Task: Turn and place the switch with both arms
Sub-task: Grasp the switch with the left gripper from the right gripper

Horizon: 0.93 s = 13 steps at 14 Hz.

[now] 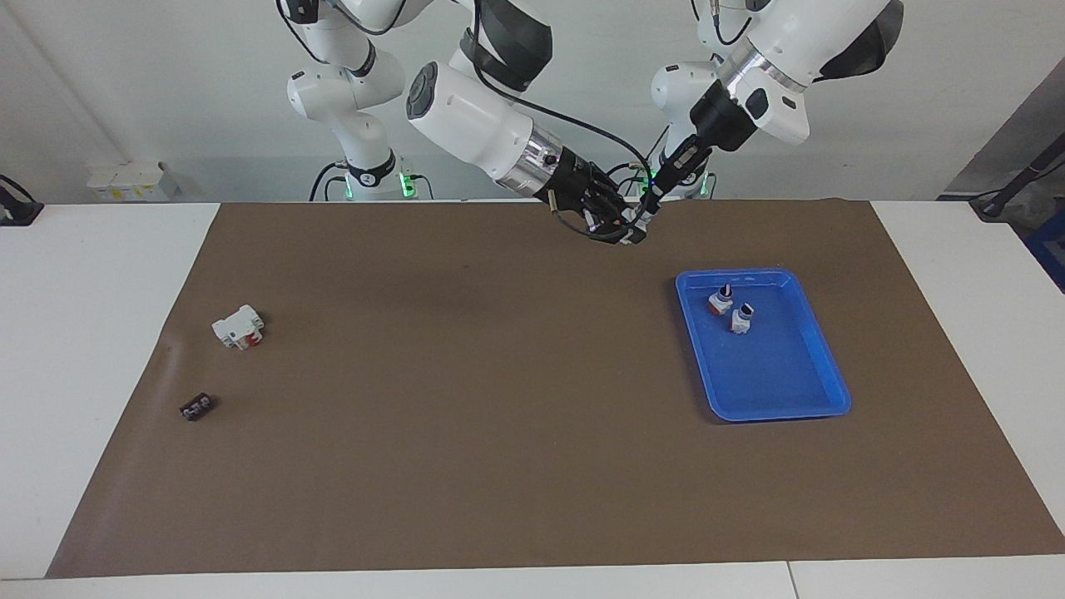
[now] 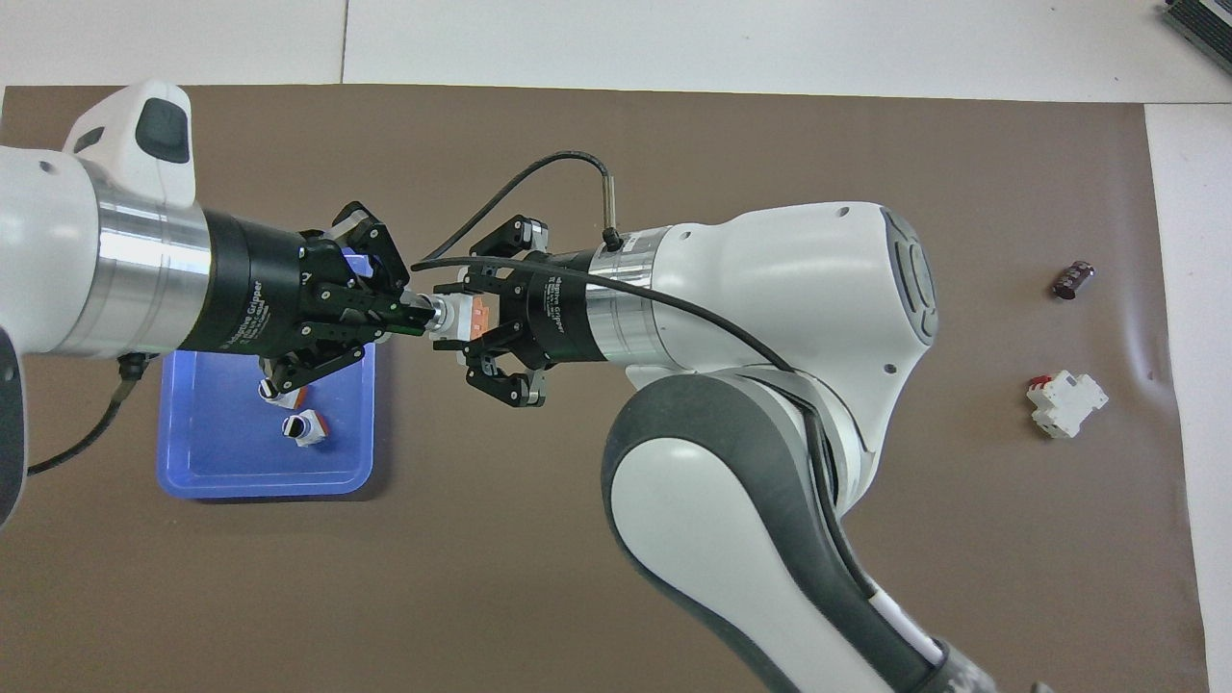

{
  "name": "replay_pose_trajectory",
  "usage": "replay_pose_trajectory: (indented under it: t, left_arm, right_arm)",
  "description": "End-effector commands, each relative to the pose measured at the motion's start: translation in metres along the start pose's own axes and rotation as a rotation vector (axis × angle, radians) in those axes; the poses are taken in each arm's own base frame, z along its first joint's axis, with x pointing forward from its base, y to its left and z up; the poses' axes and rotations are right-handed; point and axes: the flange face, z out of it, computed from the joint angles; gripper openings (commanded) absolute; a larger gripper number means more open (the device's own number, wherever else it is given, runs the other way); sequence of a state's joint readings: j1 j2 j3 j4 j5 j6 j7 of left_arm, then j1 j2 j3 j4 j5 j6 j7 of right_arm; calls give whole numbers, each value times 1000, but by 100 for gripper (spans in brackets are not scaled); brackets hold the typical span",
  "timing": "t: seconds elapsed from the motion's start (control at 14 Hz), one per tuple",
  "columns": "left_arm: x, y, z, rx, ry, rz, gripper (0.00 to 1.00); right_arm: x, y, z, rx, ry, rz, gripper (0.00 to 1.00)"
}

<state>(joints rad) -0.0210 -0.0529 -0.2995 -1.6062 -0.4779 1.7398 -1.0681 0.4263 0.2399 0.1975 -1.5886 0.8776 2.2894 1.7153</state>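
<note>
we hold the small white-and-orange switch [image 2: 465,317] in the air between both black two-finger tools: right tool [image 2: 481,322] clamped on its body, left tool [image 2: 416,315] pinching its knob. two switches already lie in the blue plastic tray [image 1: 811,399]; turning and placing remain.
</note>
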Motion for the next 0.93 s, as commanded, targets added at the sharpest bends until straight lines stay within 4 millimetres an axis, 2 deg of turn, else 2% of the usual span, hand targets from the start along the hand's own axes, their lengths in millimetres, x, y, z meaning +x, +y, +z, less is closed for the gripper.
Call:
replay_pose_trajectory:
  t: [0.0, 0.21, 0.36, 0.57, 0.86]
  left_arm:
    - [3, -11, 7, 13, 1, 57, 0]
    - [15, -19, 2, 29, -6, 298, 0]
    - [15, -26, 10, 42, -10, 407, 0]
    - [21, -29, 10, 35, -6, 709, 0]
    - [26, -27, 8, 16, 23, 857, 0]
  right_arm:
    - [-3, 1, -4, 22, -14, 11, 0]
    - [-3, 1, -4, 22, -14, 11, 0]
    - [-4, 1, -5, 22, -15, 10, 0]
    - [-4, 1, -5, 23, -15, 10, 0]
    - [-7, 2, -8, 26, -18, 6, 0]
